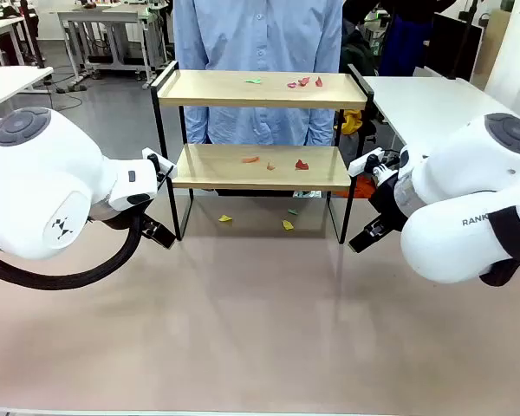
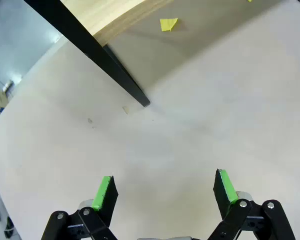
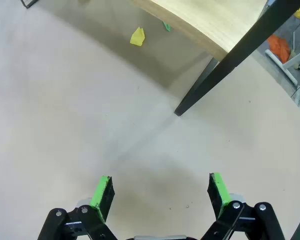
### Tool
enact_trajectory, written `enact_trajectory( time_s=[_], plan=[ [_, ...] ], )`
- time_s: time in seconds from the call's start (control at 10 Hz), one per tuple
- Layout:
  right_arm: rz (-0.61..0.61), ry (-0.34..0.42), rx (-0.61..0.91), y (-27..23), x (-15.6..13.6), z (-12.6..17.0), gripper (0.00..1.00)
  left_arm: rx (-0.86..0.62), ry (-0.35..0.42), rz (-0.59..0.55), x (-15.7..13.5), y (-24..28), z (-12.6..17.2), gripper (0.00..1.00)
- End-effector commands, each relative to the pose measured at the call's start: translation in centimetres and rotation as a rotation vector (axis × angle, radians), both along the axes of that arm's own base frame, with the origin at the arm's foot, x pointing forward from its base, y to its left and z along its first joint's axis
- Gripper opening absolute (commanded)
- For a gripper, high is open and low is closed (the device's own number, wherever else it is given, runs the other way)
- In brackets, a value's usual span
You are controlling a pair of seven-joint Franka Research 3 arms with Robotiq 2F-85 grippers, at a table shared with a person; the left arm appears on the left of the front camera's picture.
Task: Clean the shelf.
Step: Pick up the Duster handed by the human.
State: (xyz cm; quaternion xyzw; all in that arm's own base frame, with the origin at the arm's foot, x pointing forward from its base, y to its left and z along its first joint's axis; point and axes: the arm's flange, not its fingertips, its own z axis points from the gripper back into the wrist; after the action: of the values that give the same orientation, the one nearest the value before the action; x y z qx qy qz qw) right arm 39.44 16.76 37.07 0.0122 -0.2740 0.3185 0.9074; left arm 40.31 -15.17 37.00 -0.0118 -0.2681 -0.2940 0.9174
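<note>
Left claw (image 2: 162, 186): jaws spread wide, nothing held, poised over bare table (image 2: 200, 130) just short of the shelf's front left leg (image 2: 115, 70). Right claw (image 3: 160, 184): likewise spread and empty, near the front right leg (image 3: 210, 80).

Shelf (image 1: 217, 89) is set mid-table between the claws, with a person (image 1: 258, 35) close behind. Scraps (image 1: 304, 82) are noted on both boards and on the table beneath.

Shelf is judged stiff, fairly light, and apt to slide if pushed. It is best held at a side rail. Scraps are judged thin and flimsy, best pinched at a lifted edge.
</note>
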Motion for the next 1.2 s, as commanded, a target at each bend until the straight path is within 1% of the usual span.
enact_trajectory(
  time_s=[0.0, 0.8, 0.9, 1.0, 1.1],
  plan=[
    [0.0, 0.0, 0.0, 0.0, 0.0, 0.0, 1.0, 0.0, 0.0, 0.0, 0.0, 0.0, 0.0, 1.0],
    [0.0, 0.0, -0.001, 0.0, 0.0, 0.0, 1.0, 0.0, 0.0, 0.0, 0.0, 0.0, 0.0, 1.0],
    [-0.007, -0.048, 0.021, -0.1, 0.9, 2.8, 1.0, -0.051, -0.006, -0.041, 0.2, 0.4, 3.0, 1.0],
    [-0.007, -0.079, 0.056, -0.8, 1.5, 5.9, 1.0, -0.112, -0.002, -0.063, 0.8, 1.2, 6.2, 1.0],
    [-0.008, -0.091, 0.088, -1.6, 1.8, 8.2, 1.0, -0.137, 0.016, -0.086, 1.2, 2.3, 8.8, 1.0]
  ],
)
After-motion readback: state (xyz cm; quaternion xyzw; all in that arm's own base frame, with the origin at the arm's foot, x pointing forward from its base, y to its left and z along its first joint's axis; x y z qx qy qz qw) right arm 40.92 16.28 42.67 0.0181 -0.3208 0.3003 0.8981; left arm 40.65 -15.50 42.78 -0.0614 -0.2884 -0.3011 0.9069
